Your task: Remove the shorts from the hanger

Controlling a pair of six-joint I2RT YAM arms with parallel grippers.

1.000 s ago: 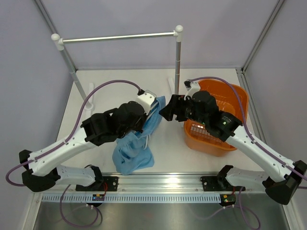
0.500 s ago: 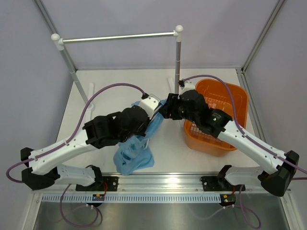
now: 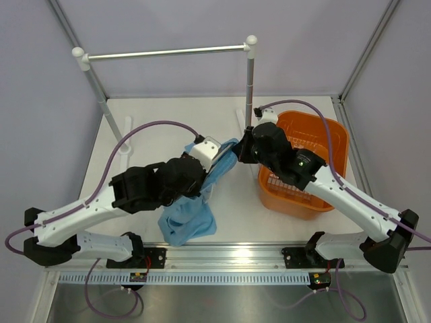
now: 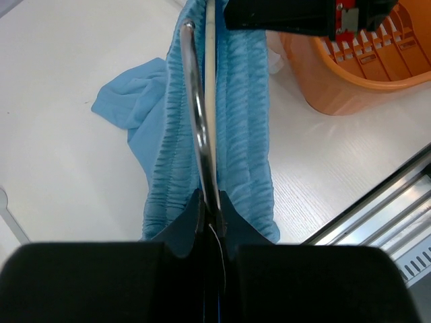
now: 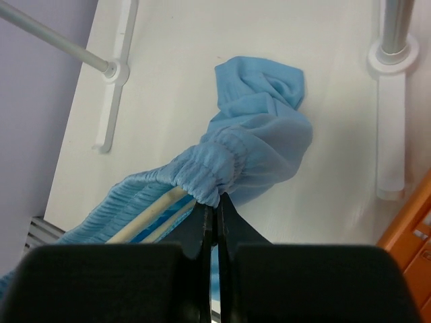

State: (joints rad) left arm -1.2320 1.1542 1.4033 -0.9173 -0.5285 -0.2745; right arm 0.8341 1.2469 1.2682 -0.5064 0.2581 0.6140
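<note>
Blue shorts point(image 5: 256, 145) in right gripper point(image 5: 215, 205), hanger point(image 4: 211, 87) in left gripper point(image 4: 212, 222): wrist views only.

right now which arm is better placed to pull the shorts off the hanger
Right. The right gripper is shut on the shorts at their waistband, while the left gripper clamps the hanger, so it likely serves as anchor.

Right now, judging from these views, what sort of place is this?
Probably a small enclosed robot test cell staged for laundry work: a silver metal clothes rail, an orange plastic slatted basket, and light-blue fabric shorts trailing onto a white table.
</note>
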